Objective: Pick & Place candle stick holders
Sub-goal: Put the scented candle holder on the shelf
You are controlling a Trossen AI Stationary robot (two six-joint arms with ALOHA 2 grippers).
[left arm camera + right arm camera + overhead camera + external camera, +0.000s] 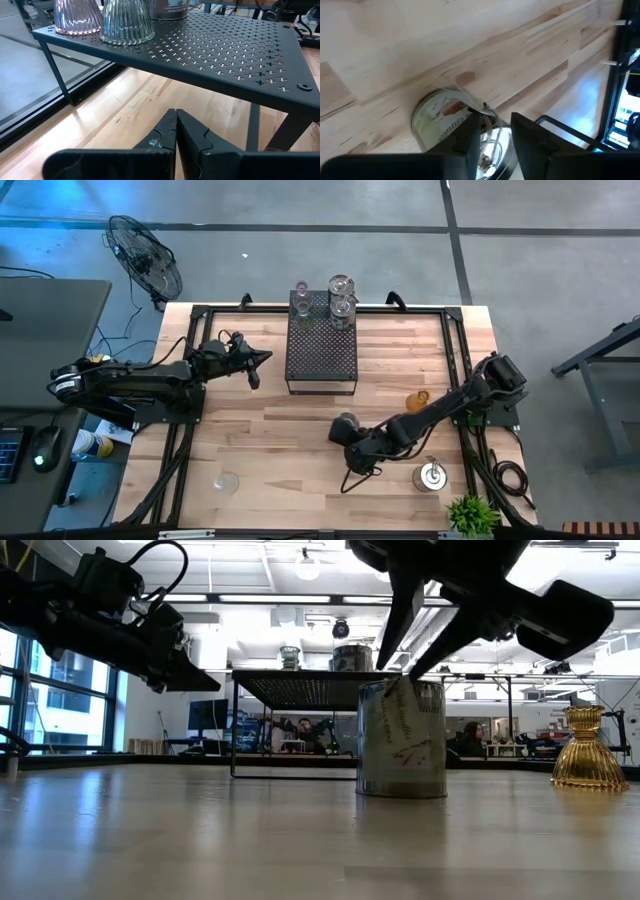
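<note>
A silvery, labelled candle stick holder (400, 738) stands upright on the table's middle. My right gripper (346, 430) is at its lid from above, and the right wrist view shows it too (496, 120). My left gripper (262, 360) is shut and empty, hovering left of the black perforated stand (322, 340). On the stand's far end rest a pinkish holder (75, 17), a clear ribbed one (125, 22) and two more (342, 285). An amber holder (587, 750), a silvery one (432, 475) and a clear one (227, 480) stand on the table. My right gripper is closing at the top of the silvery holder's lid, both fingers above the lid as far as I can tell. The fingers (397, 630) slant down from above. The holder stands upright with its base on the table.
The black frame rails (455, 350) run along the table's edges. A small green plant (472, 515) sits at the near right corner. Bare wood lies between the stand and the near edge.
</note>
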